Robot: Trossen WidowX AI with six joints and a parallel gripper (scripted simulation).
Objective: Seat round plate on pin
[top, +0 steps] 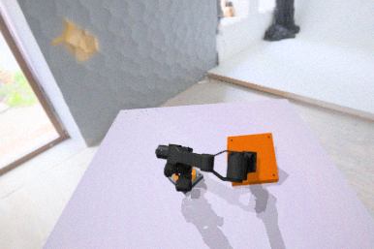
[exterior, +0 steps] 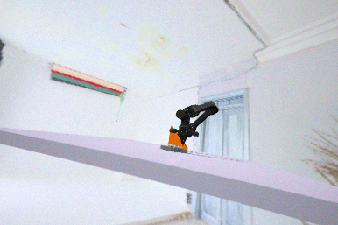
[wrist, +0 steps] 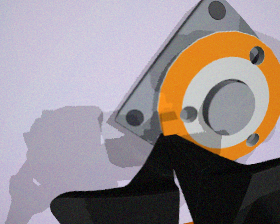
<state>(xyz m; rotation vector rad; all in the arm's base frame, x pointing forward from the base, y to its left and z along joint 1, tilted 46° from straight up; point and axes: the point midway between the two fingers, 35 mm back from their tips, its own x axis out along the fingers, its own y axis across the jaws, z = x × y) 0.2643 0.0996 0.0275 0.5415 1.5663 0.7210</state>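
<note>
The round plate [wrist: 176,65] [top: 193,172], an orange ring around a pale ring, sits around the grey post [wrist: 233,107] on the square grey base [wrist: 156,80] [top: 200,177] [exterior: 167,148]. Three holes show in the plate, one in the pale ring at its left. A small darker orange patch lies beside that hole; whether it is the tab I cannot tell. The pin is not clearly visible, nor is the plate's tilt. My gripper [wrist: 165,137] is shut and empty. Its fingertips overlap the plate's lower-left rim in the wrist view; contact is unclear and they hide part of the rim.
The arm stands on an orange board [top: 266,152] [exterior: 173,137] to the right of the base in the top view and reaches left over the plate. Both stand on a pale lilac table [top: 136,162]. Arm shadows fall across the table, base and plate.
</note>
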